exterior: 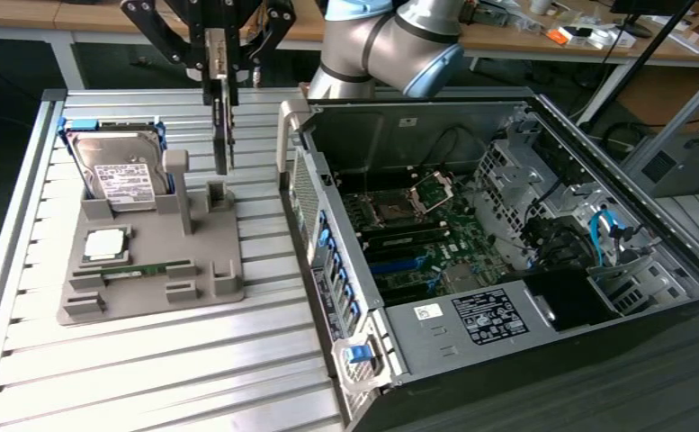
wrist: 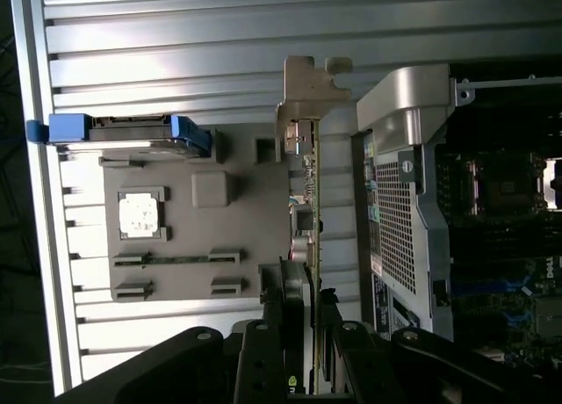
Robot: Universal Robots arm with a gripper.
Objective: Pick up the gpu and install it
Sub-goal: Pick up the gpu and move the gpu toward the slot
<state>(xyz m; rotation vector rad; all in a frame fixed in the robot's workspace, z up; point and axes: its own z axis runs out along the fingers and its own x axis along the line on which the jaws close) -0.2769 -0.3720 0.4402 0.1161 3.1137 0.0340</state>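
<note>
My gripper [exterior: 220,76] is shut on the gpu [exterior: 222,135], a thin card that hangs edge-on and upright from its fingers. The card's lower edge is well above the slotted posts of the grey holder tray [exterior: 145,279], to the exterior view's left of the open computer case [exterior: 529,297]. In the wrist view the gpu [wrist: 307,184] shows as a narrow strip. Its silver end bracket [wrist: 309,88] is at the far end and my gripper [wrist: 303,312] clamps the near end. The motherboard [exterior: 427,238] lies exposed inside the case.
The grey tray also holds a silver hard drive [exterior: 115,171] in a blue frame, a CPU [exterior: 105,243] and a RAM stick [exterior: 139,267]. It rests on a ribbed metal table [exterior: 145,378]. The case's side wall [exterior: 313,225] stands close beside the hanging card. Desks stand behind.
</note>
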